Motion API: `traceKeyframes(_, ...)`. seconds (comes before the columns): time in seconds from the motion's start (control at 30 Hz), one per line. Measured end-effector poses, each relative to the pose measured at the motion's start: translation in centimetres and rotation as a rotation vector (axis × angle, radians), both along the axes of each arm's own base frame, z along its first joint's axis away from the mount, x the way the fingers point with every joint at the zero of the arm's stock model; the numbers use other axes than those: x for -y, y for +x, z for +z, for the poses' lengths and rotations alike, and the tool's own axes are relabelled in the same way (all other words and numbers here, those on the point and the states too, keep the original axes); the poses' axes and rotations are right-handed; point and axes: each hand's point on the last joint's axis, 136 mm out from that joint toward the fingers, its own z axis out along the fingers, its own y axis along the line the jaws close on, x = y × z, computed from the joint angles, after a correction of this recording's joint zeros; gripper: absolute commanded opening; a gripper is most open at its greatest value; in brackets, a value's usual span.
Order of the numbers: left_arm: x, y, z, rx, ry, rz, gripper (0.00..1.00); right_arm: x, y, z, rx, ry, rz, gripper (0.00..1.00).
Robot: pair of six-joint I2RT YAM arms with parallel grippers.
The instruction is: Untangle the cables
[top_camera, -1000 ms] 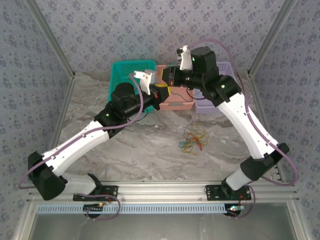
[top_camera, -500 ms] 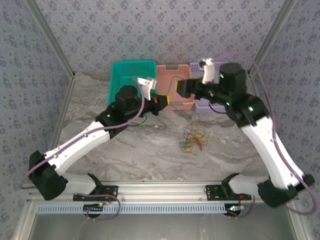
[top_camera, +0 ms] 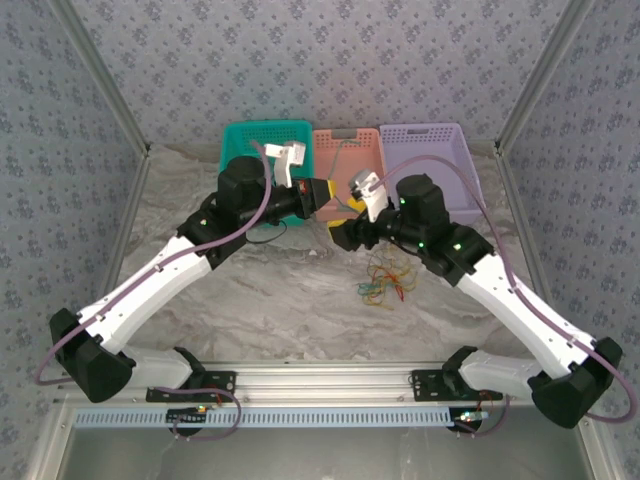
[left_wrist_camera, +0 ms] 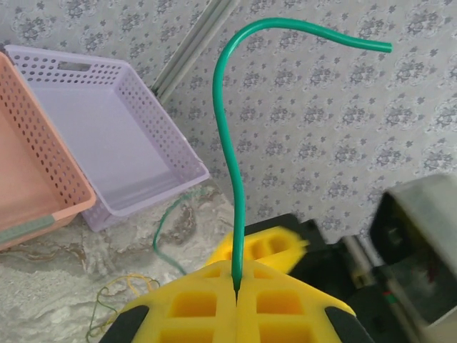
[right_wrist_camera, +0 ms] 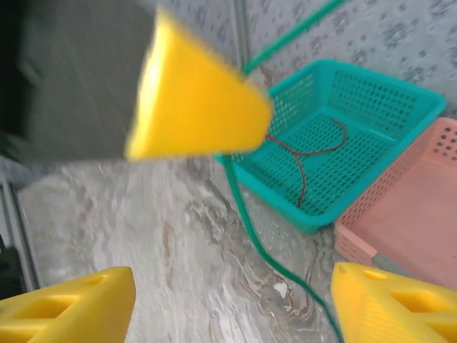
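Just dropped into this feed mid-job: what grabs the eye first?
The green cable stands out, pinched in the shut left pincer and arching high above it. The right pincer hangs open close by, near the teal basket that holds a dark red cable. A colourful tangle of cables lies on the marble table under the right arm.

Premises: robot laboratory test cell. Evidence: a marble-patterned bench (top_camera: 300, 300) enclosed by wallpapered panels (top_camera: 300, 60) on aluminium framing (top_camera: 100, 82), two robot arms (top_camera: 150, 285) bolted to a metal rail (top_camera: 320, 380), and plastic sorting baskets (top_camera: 425, 150) along the rear.
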Motion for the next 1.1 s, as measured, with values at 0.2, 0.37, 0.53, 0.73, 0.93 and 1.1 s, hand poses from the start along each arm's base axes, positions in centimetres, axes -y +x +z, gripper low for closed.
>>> traceKeyframes(0.2,0.0,-0.2,-0.8,-0.035,0.018,-0.005,0.0,-1.1,1.0,0.8,0.077,-0.03,0.018,0.39)
traceKeyframes(0.37,-0.1,-0.2,-1.0,-0.043,0.022,-0.004,0.0,-1.2,1.1,1.1,0.1,-0.034,0.018,0.22)
traceKeyframes(0.53,0.0,-0.3,-1.0,-0.046,0.021,-0.008,0.0,-1.2,1.1,1.0,0.11,-0.043,0.018,0.0)
traceKeyframes(0.73,-0.2,-0.3,-1.1,-0.076,0.023,-0.023,0.1,-1.3,0.9,0.9,0.118,-0.055,0.036,0.0)
traceKeyframes(0.93,-0.3,0.8,-0.7,-0.088,0.023,-0.023,0.33,-1.4,0.2,0.3,0.108,-0.079,0.08,0.0)
traceKeyframes(1.1,-0.6,1.4,-0.6,-0.1,0.036,-0.015,0.43,-1.4,-0.3,-0.3,0.093,-0.096,0.106,0.0)
